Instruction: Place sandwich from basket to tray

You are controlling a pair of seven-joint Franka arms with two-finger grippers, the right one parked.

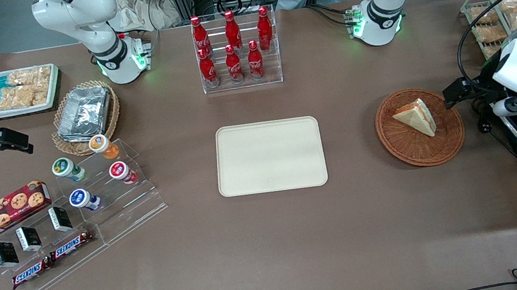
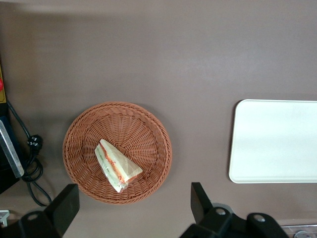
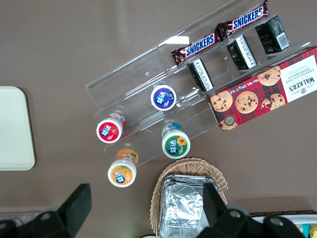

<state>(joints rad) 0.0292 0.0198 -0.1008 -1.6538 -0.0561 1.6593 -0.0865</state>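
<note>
The left arm's black two-finger gripper (image 2: 133,208) hangs above the table with its fingers spread wide apart and nothing between them. Just beside and below it, the triangular white-bread sandwich (image 2: 117,166) with orange and green filling lies in the round reddish-brown wicker basket (image 2: 84,134). The flat cream rectangular plastic tray (image 2: 275,141) sits well apart from the gripper, toward the parked arm's end.

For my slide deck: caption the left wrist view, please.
Open gripper hovers above the sandwich in the basket; empty tray beside.

Sandwich (image 1: 417,117): pale triangular wedge, orange-red filling at its edge, lying in the basket.
Basket (image 1: 405,148): round reddish-brown wicker, well apart from the tray, toward the working arm's end.
Tray (image 1: 270,156): flat cream rectangle, bare.
</note>
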